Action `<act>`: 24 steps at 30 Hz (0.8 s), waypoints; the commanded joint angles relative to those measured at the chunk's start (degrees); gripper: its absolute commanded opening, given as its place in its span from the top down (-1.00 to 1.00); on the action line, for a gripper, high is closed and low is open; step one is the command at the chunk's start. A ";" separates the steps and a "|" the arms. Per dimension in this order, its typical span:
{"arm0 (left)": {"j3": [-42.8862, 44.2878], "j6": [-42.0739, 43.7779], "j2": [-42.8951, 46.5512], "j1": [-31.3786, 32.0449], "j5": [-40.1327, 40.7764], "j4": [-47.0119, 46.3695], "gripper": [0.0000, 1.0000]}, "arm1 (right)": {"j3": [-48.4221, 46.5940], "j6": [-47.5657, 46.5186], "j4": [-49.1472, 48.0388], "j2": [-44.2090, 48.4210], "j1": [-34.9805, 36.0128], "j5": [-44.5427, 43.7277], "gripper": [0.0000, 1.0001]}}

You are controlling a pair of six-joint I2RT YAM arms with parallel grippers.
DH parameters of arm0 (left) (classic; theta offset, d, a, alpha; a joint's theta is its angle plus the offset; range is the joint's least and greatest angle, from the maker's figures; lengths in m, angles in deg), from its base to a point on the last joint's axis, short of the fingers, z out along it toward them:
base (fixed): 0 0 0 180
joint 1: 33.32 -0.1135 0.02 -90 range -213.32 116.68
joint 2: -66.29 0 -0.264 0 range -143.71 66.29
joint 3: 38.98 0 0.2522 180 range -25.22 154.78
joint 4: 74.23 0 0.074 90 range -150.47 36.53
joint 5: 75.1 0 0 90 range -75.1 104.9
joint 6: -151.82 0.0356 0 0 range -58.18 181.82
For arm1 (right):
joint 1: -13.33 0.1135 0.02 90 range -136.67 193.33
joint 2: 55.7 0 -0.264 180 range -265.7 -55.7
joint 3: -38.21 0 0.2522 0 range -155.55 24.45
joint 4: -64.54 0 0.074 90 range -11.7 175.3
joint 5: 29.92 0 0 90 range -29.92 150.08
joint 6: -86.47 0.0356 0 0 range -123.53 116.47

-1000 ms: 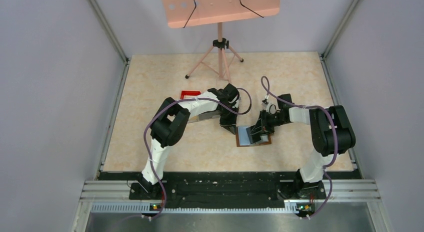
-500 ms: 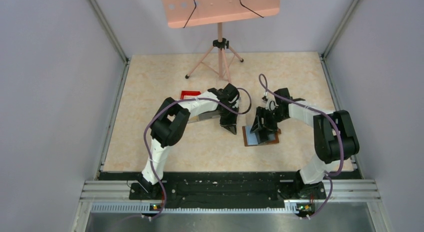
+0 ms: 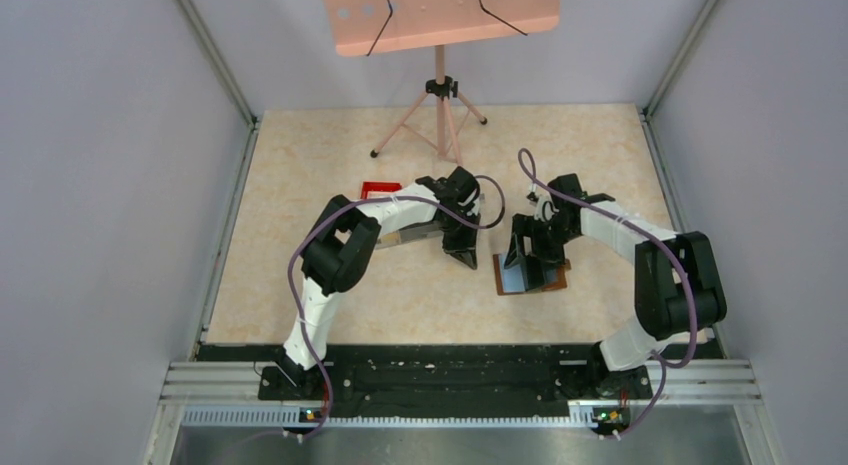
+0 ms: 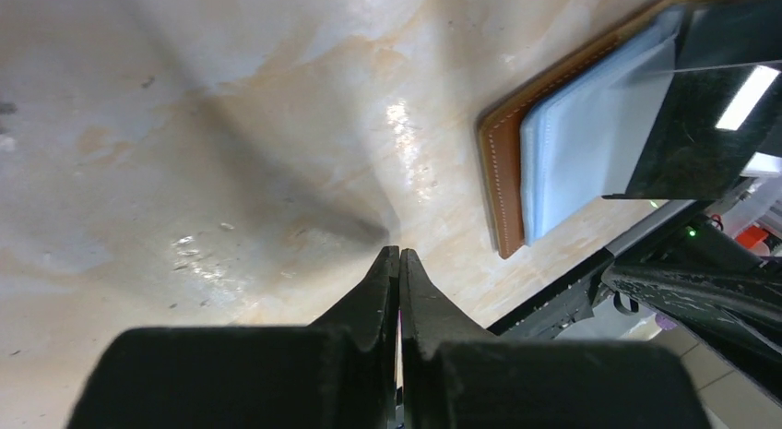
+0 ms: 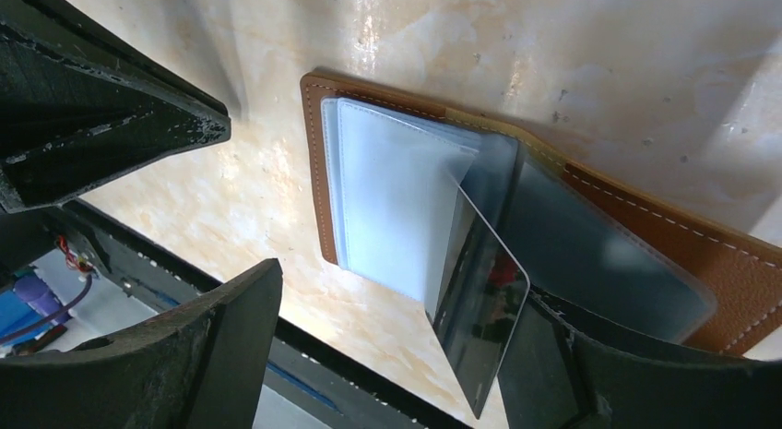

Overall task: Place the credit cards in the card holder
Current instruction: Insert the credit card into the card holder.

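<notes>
Marble tabletop (image 3: pixel 300 285): right hand (image 3: pixel 530 263) opened wide; card holder (image 5: pixel 387 198) shifted rightward.

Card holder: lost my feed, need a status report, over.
Left end effector shut, empty, just off the card holder. Right end effector open astride it. Clear sleeve standing tilted among the others.

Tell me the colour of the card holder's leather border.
Orange-tan brown with pale stitching; the card holder shows best in the right wrist view.
</notes>
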 commanded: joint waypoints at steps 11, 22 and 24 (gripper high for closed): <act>3.11 0.24 -1.84 2.03 -3.96 -0.71 0.79 | -3.19 -1.46 3.91 2.72 0.45 -7.92 -0.58; 4.78 2.33 0.89 3.69 1.24 1.23 0.45 | -2.44 -0.26 2.21 2.87 0.29 -7.92 -0.16; 4.78 2.47 1.16 3.96 1.47 1.14 0.45 | -2.07 0.23 1.34 3.25 0.07 -7.68 -0.05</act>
